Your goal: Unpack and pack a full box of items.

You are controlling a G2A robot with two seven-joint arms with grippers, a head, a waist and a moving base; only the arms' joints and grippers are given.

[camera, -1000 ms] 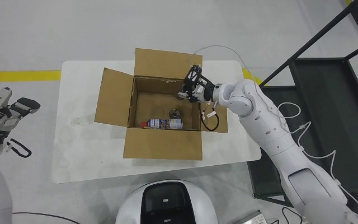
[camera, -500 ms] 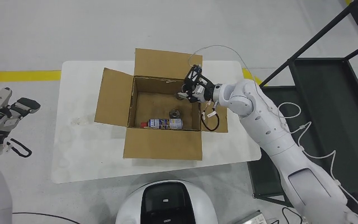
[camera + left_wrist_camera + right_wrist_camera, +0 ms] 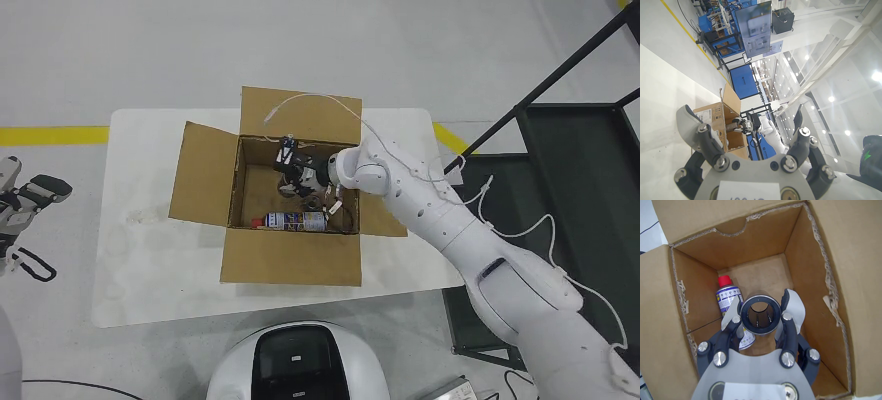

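Observation:
An open cardboard box (image 3: 205,180) stands on the white table (image 3: 140,260). My right gripper (image 3: 761,299) hangs over the box's inside (image 3: 757,273), shut on a hollow metal cylinder (image 3: 761,315) with a dark rim. The top view has this gripper (image 3: 293,165) above the middle of the box. A spray can (image 3: 728,293) with a red cap lies on the box floor along the near wall (image 3: 290,220). My left gripper (image 3: 744,121) is open and holds nothing, far off the table's left side (image 3: 35,190). From there the box (image 3: 730,123) and the held cylinder (image 3: 731,126) show in the distance.
The box's four flaps are folded outward. Bare table lies left of and in front of the box. A dark metal rack (image 3: 570,190) stands close beside the table on the right. A yellow line (image 3: 50,134) runs along the floor behind.
My right gripper has moved from the box's right wall leftward over its middle. The metal cylinder is still held in it. The left arm has kept still.

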